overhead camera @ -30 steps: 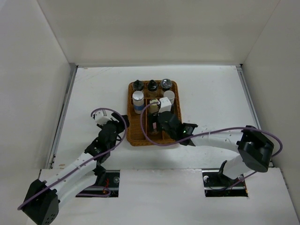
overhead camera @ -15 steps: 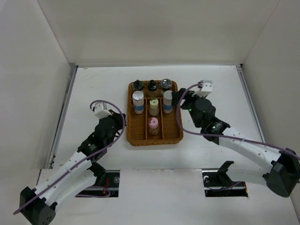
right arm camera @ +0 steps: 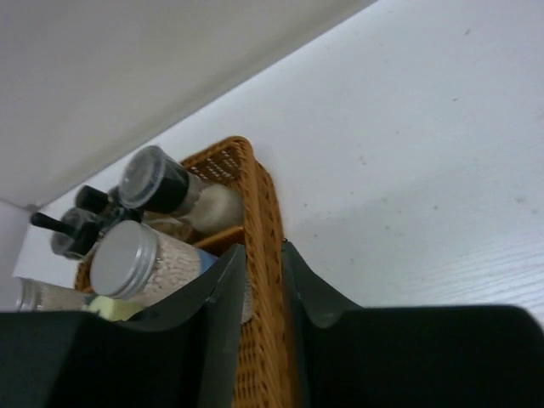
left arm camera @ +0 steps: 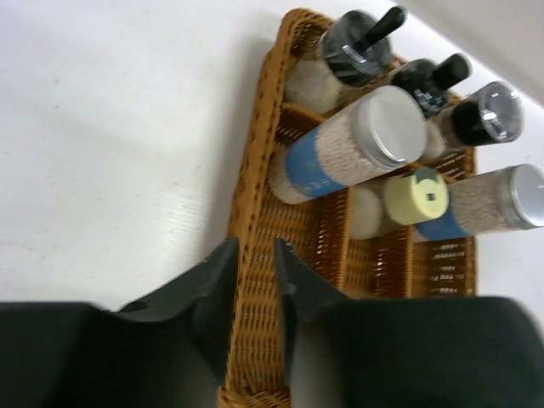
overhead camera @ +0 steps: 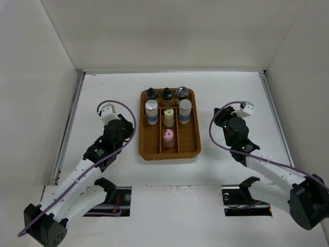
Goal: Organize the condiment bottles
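Your left arm point(overhead camera: 82, 172) stretches diagonally from its near-left base and sets the left tool point(overhead camera: 122, 133) above the tabletop point(overhead camera: 103, 92), just beside the wicker tray point(overhead camera: 171, 156); in the wrist view its fingers point(left arm camera: 212, 289) are drawn to a narrow slit over the tray's left rim, gripping nothing. Your right arm point(overhead camera: 272, 167) runs in from the near-right base, bends at the elbow and carries the right tool point(overhead camera: 222, 117) to the tray's right side, apart from it; its fingers point(right arm camera: 221, 289) likewise sit nearly together and empty, pointed at the far right corner of the rim. All seven condiments stand upright inside the tray: three dark-capped bottles point(overhead camera: 167, 93) fill the far row; a blue-banded bottle point(overhead camera: 151, 111) heads the left lane; a yellow-capped one point(overhead camera: 169, 117) heads the middle lane, with a pink-capped one point(overhead camera: 168, 137) nearer you in that same lane; a second banded bottle point(overhead camera: 184, 109) heads the right lane.
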You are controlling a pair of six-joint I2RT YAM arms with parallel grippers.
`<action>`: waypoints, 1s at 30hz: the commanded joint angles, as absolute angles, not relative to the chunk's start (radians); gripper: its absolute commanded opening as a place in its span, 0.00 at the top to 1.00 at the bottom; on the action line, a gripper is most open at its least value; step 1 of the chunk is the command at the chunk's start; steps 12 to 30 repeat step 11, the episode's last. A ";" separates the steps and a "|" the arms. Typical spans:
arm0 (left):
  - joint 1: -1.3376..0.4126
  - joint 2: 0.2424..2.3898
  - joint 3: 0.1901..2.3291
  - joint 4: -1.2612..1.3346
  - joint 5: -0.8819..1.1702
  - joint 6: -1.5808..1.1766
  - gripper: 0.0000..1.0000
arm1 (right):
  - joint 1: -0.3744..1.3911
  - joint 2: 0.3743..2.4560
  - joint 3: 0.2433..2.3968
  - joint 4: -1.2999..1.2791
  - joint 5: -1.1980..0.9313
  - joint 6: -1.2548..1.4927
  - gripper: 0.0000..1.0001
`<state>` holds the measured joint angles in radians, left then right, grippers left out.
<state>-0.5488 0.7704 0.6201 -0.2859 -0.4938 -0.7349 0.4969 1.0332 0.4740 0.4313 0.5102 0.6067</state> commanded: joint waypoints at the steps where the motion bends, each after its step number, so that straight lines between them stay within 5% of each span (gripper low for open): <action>1: -0.522 0.753 0.689 -0.345 -0.463 -0.707 0.73 | 0.489 0.999 0.477 0.520 0.483 0.630 0.71; 3: -0.518 0.767 0.712 -0.339 -0.427 -0.700 0.68 | 0.489 1.023 0.485 0.515 0.483 0.623 0.63; 7: -0.515 0.770 0.713 -0.302 -0.397 -0.700 0.62 | 0.493 1.071 0.495 0.535 0.477 0.618 0.32; 11: -0.515 0.801 0.726 -0.298 -0.394 -0.687 0.60 | 0.499 1.095 0.506 0.537 0.483 0.594 0.17; 30: -0.515 0.801 0.726 -0.298 -0.394 -0.687 0.60 | 0.499 1.095 0.506 0.537 0.483 0.594 0.17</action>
